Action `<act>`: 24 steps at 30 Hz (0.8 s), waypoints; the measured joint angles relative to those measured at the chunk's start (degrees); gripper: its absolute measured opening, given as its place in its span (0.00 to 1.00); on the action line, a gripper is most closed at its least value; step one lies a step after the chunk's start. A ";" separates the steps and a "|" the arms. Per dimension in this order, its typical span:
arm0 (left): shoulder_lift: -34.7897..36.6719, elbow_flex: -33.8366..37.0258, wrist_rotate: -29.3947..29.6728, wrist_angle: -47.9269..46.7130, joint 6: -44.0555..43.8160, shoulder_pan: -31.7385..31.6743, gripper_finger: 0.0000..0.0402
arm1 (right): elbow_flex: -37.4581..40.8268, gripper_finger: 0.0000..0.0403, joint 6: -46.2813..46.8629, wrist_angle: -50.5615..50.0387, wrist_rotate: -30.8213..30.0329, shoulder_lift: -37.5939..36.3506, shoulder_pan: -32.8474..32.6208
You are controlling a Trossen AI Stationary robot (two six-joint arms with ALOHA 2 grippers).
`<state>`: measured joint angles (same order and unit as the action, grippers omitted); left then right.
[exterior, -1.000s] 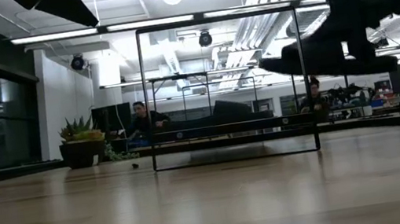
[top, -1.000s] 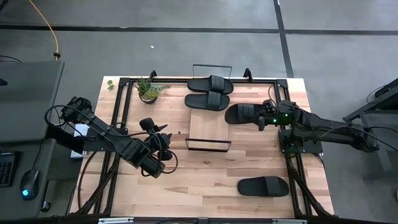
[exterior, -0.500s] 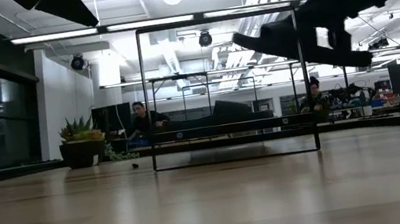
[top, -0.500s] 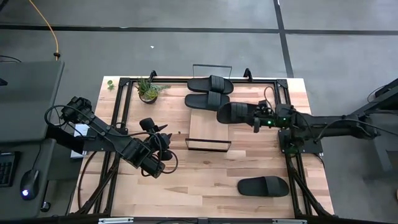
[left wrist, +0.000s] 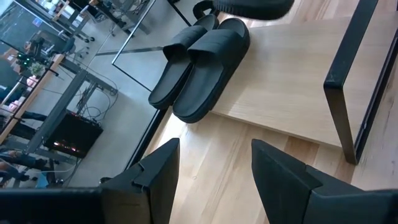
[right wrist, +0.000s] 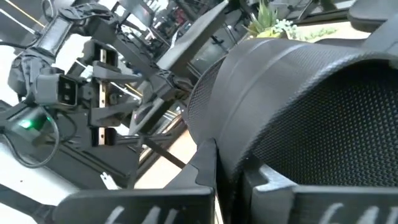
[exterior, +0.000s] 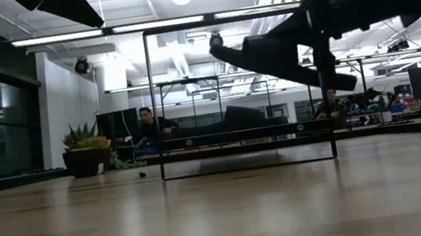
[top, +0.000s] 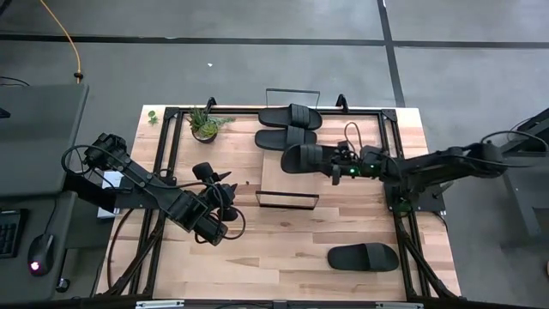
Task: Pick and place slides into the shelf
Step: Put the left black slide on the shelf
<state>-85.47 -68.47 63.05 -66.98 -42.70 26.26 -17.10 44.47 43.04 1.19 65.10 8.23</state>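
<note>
High view: my right end effector (top: 336,163) is clamped on a slide (top: 306,158), carried above the shelf (top: 287,178) just beside the two already placed. I'd lower level, parallel to them. Left end effector (top: 216,182) waits, fingers apart.

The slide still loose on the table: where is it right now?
In the high view, the loose slide lies on the tabletop's near right part, well clear of the shelf and beside the black frame rail.

Two matte black slip-on slides (top: 288,127) lie side by side on the narrow light-wood shelf (top: 287,178). A third (top: 305,158) hangs tilted above it, gripped. A fourth (top: 363,257) lies on the table, well apart.
</note>
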 joint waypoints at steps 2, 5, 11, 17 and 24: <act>0.00 0.02 0.00 0.00 0.00 0.00 0.46 | 0.00 0.00 0.51 3.14 0.10 3.24 0.00; 0.00 0.02 0.00 0.00 0.00 0.00 0.46 | -0.18 0.00 1.16 6.44 0.57 7.57 0.00; 0.00 0.00 0.10 -0.01 0.00 0.00 0.46 | -3.55 0.00 1.26 8.64 2.08 14.41 0.02; 0.00 0.02 0.22 0.00 0.00 0.00 0.46 | -10.59 0.00 0.24 8.73 4.13 20.48 0.02; 0.00 0.02 0.22 -0.02 0.00 0.00 0.46 | -18.12 0.00 0.58 8.24 7.00 28.86 0.88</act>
<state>-85.47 -68.45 63.26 -67.00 -42.70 26.26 -35.23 45.05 51.28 8.20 93.97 9.11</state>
